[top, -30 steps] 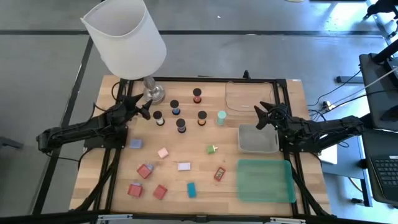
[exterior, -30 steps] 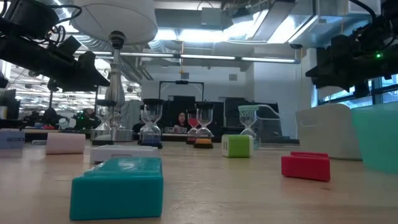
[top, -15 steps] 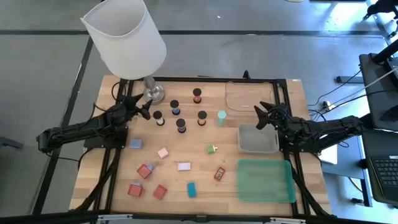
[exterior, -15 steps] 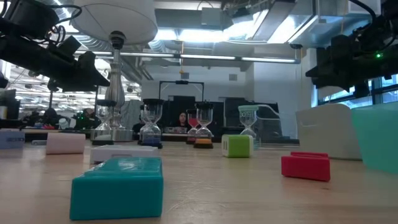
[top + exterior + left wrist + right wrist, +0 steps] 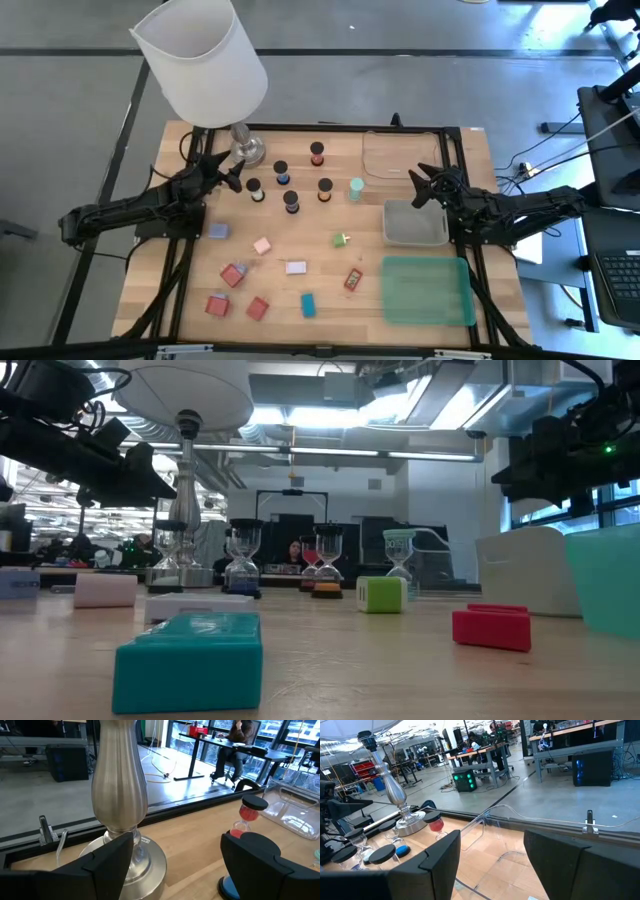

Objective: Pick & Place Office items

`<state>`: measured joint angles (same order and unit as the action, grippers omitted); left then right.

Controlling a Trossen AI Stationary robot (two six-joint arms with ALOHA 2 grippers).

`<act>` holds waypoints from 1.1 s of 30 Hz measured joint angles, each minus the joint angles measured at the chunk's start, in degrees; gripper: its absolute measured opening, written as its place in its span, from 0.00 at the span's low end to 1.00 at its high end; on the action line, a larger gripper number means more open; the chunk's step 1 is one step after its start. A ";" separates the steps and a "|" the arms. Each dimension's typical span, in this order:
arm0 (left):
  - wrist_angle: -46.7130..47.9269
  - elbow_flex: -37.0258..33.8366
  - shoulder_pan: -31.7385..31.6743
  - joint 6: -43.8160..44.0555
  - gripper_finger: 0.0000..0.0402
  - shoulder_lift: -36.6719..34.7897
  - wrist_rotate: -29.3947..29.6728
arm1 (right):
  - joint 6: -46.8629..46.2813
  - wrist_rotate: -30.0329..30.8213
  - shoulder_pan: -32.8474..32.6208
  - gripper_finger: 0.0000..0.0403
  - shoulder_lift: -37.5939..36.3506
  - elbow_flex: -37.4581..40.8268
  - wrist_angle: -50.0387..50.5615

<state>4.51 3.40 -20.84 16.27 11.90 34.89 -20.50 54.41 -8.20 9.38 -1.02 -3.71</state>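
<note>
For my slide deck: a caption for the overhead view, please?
Both arms poised over the table, left hand open by the lamp, before sorting hourglasses and blocks.

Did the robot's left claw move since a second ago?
No. In the high view the left gripper sits in the same spot beside the lamp base, open and empty, as in the earlier pictures.

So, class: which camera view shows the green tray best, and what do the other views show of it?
The high view shows the green tray best: its whole outline lies clear, at the table's front right, beside the grey tray. The low view catches only one wall of it at the picture's edge. Neither wrist view shows it.
</note>
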 joint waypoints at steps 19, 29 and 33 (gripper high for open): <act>0.00 0.00 0.00 0.00 0.74 0.00 0.00 | -37.01 -5.55 0.01 0.55 0.01 0.02 -1.44; 0.00 0.00 0.00 -0.02 0.74 -0.02 0.00 | -26.85 -11.26 0.01 0.55 0.03 0.02 -10.34; 0.02 0.00 -0.02 0.00 0.74 -0.01 0.00 | -20.65 -13.60 0.24 0.55 0.03 0.02 -21.30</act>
<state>4.53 3.40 -20.86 16.27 11.89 34.89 -41.15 40.81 -7.96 9.41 -0.99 -25.01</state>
